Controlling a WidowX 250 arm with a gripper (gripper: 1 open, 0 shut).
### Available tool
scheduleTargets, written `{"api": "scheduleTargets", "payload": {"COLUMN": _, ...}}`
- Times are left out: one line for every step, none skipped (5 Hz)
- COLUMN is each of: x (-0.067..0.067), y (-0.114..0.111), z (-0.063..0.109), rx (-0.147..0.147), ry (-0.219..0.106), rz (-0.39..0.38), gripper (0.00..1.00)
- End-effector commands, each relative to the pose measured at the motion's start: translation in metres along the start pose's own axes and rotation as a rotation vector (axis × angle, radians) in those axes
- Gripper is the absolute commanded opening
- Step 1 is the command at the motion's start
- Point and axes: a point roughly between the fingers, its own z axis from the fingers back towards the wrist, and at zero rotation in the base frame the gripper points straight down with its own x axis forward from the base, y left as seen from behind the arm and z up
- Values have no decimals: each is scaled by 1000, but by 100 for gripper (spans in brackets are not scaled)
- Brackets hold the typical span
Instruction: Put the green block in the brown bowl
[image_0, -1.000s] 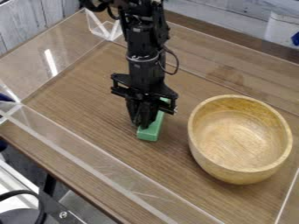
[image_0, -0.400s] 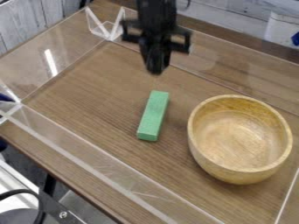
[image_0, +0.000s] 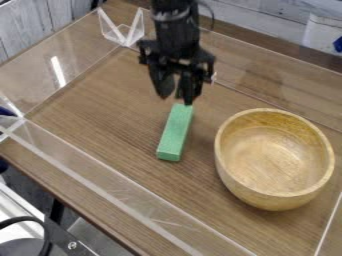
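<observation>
Overhead, black gripper (image_0: 177, 89) pointing down with fingers (image_0: 162, 87) released and spread, grasping nothing, just above the far end of the green block (image_0: 174, 133). Lying flat on the wooden desk (image_0: 94, 120), left of the brown bowl (image_0: 275, 157), not touching it.

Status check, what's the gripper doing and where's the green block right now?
Gripper open, empty, above the block's far end. Green block flat on the table, left of the brown bowl, not in it. Nothing between them.
</observation>
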Motion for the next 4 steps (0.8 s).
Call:
{"api": "scheduleTargets", "payload": {"x": 5, "y": 2, "z": -5, "rx": 16, "ry": -32, "rz": -14, "gripper": 100}}
{"api": "scheduleTargets", "payload": {"x": 3, "y": 5, "z": -21, "rx": 28, "ry": -9, "rz": -11, "gripper": 100}}
{"api": "scheduleTargets", "payload": {"x": 0, "y": 8, "z": -37, "rx": 41, "ry": 9, "rz": -9, "gripper": 100}}
{"api": "scheduleTargets", "payload": {"x": 0, "y": 9, "z": -46, "rx": 45, "ry": 17, "rz": -4, "gripper": 100}}
